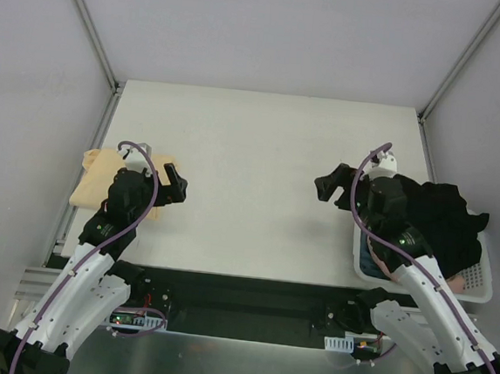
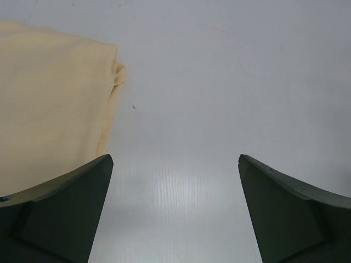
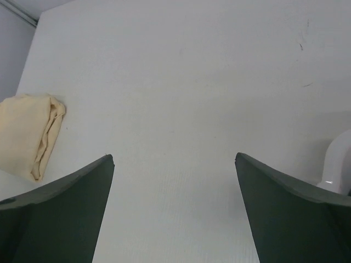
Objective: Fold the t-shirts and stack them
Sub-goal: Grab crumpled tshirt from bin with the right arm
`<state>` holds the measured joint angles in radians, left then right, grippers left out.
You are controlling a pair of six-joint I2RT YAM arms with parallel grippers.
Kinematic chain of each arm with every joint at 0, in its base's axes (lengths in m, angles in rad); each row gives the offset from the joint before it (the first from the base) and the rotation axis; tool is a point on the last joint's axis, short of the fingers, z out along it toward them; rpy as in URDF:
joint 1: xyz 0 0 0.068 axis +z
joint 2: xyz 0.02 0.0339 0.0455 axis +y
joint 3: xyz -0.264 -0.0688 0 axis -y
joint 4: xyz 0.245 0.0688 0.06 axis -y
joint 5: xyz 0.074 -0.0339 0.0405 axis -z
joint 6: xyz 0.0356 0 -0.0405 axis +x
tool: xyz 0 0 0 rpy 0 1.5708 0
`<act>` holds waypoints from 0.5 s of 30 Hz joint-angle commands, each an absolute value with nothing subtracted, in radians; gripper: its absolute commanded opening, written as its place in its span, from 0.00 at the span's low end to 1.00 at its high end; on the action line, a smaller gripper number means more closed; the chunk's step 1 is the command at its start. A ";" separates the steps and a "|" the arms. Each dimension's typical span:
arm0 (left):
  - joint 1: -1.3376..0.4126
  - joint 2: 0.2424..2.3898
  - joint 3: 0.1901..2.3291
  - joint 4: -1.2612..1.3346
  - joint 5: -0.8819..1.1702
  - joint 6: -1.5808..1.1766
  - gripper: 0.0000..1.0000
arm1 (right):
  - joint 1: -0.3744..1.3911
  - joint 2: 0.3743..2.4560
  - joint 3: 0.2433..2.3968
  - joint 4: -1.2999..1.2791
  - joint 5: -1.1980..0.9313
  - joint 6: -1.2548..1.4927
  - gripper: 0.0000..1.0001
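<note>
A folded pale tan t-shirt (image 1: 93, 179) lies at the table's left edge, and it also shows in the left wrist view (image 2: 49, 109) and the right wrist view (image 3: 27, 134). A black t-shirt (image 1: 444, 220) is heaped over the white mesh basket (image 1: 479, 286) at the right, with a bit of pink cloth (image 1: 457, 279) under it. My left gripper (image 1: 173, 183) (image 2: 174, 159) stands open just right of the tan shirt, over bare table. My right gripper (image 1: 327, 187) (image 3: 174, 158) is open too, left of the basket, with nothing between its fingers.
The white table (image 1: 262, 153) is fenced by grey walls and metal corner posts. A white rounded part (image 3: 337, 164) shows at the right edge of the right wrist view. Blue cloth (image 1: 370, 260) peeks from the basket's near left corner.
</note>
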<state>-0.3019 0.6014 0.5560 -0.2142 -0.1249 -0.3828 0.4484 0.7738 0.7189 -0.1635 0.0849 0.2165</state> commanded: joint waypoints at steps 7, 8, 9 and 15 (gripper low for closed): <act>-0.307 0.600 0.558 -0.190 -0.132 -0.396 0.99 | 0.333 0.974 1.121 -0.630 0.387 0.238 0.97; -0.307 0.597 0.558 -0.190 -0.130 -0.393 0.99 | 0.301 0.973 1.124 -0.634 0.382 0.247 0.97; -0.307 0.598 0.558 -0.190 -0.132 -0.393 0.99 | 0.263 0.970 1.126 -0.641 0.385 0.273 0.97; -0.307 0.591 0.557 -0.193 -0.153 -0.394 0.99 | -0.134 0.977 1.150 -0.725 0.202 0.308 0.97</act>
